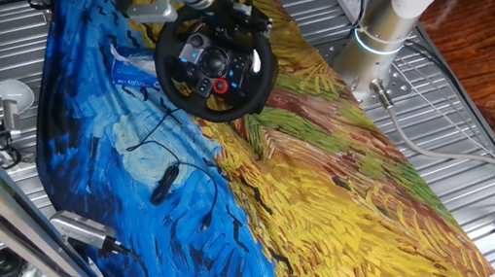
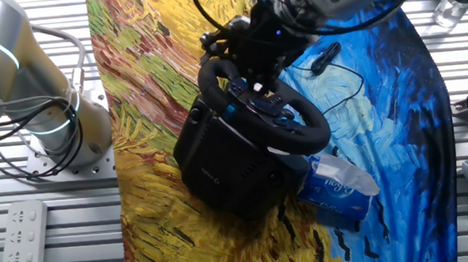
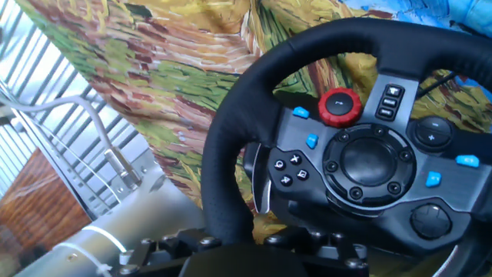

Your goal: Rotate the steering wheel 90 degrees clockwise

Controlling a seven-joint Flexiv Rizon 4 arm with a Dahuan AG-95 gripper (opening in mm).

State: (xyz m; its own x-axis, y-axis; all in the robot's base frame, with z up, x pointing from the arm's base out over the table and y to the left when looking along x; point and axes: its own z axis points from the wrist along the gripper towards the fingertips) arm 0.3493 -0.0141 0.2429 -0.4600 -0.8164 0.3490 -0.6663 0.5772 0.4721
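The black steering wheel (image 1: 168, 66) stands on its base at the back of the cloth, its face tilted toward the blue side. Its hub carries a red knob (image 1: 221, 85) and blue-lit buttons. My gripper (image 1: 237, 14) is at the top far part of the rim and is shut on it. From the other fixed view, the gripper (image 2: 240, 51) clasps the upper end of the steering wheel (image 2: 305, 134). In the hand view the thick rim of the steering wheel (image 3: 231, 154) runs down between my gripper (image 3: 231, 242), with the red knob (image 3: 340, 106) to the right.
The wheel's black base box (image 2: 220, 161) sits on a painted cloth (image 1: 336, 201). A blue tissue pack (image 2: 339, 185) lies against it. A small black cabled device (image 1: 164, 183) lies on the blue area. The arm's base (image 1: 380, 40) and a power strip (image 2: 17, 240) stand off the cloth.
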